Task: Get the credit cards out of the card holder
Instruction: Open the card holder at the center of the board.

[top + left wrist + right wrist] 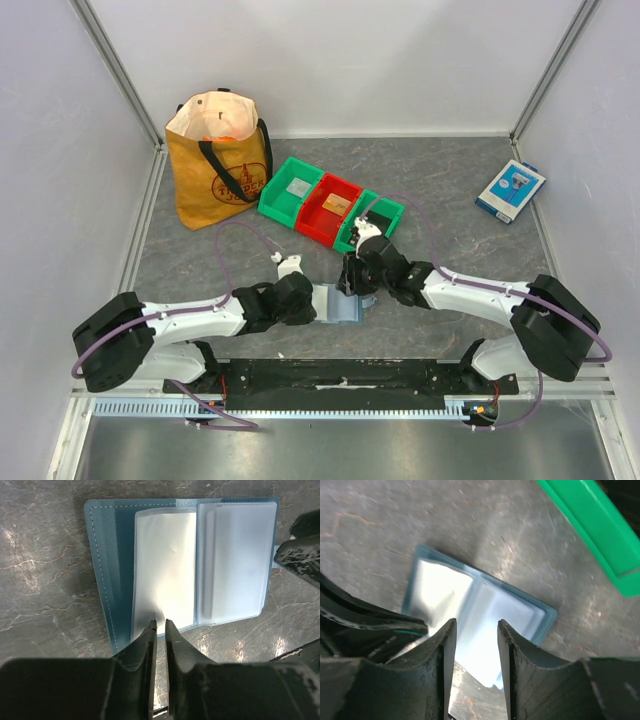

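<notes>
Lying open, card holder [107, 555] holds pale sleeves [165, 570].

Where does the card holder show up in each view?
Top external: card holder sits just below centre.
Left wrist: open, filling the upper centre.
Right wrist: open, at a slant across the centre.
Shared landmark: the grey marbled tabletop it lies on.

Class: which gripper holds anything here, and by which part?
The left gripper seems to pinch the card holder by the edge of its clear sleeve; the right gripper, open, holds nothing.
</notes>
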Controlling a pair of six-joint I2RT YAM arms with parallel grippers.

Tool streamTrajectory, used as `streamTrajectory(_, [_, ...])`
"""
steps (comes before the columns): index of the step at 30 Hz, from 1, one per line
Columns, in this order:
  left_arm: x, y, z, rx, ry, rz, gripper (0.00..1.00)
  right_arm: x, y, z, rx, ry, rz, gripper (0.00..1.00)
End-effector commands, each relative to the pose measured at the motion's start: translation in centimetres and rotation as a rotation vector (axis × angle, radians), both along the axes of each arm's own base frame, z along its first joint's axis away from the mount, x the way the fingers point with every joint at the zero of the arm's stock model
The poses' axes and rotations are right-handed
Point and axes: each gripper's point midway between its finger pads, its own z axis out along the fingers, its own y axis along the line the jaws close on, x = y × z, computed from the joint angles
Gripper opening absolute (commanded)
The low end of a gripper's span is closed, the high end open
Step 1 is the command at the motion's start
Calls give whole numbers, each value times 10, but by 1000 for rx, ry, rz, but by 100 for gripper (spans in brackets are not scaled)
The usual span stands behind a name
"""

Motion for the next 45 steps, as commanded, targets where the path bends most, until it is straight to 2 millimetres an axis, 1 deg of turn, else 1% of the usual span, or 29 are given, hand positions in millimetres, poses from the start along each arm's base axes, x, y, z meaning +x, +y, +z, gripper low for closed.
streamTrajectory(1, [5, 0, -3, -8, -14, 34, 17, -6, -16, -13, -41, 14, -31, 43])
streamTrajectory(3, [4, 0, -4, -7, -12, 33, 17, -8, -18, -18, -48, 23, -34, 39])
streamTrajectory(8, [3, 0, -6, -8, -5, 30, 17, -11, -21, -25, -52, 37, -41, 36])
streamTrajectory(19, [2, -1, -8, -12, 2, 24, 17, -19, -21, -41, -58, 88, -28, 33])
streamTrajectory(20, [1, -1, -8, -13, 3, 23, 17, -16, -17, -38, -38, 73, -29, 33])
streamTrajectory(22, [1, -1, -9, -13, 7, 20, 17, -15, -16, -39, -38, 74, -30, 31])
streamTrajectory(23, [0, -2, -8, -15, 7, 19, 16, -19, -14, -40, -29, 91, -10, 30])
streamTrajectory(26, [0, -3, -9, -18, 9, 17, 16, -21, -10, -38, -12, 94, 5, 26])
streamTrajectory(33, [-2, -7, -10, -32, 22, 7, 16, -23, -1, -41, 8, 122, 32, 26])
streamTrajectory(37, [-1, -8, -7, -43, 17, 6, 16, -24, 10, -37, 49, 138, 55, 26])
streamTrajectory(45, [-1, -7, -1, -58, 0, 5, 17, -21, 26, -12, 116, 125, 89, 26])
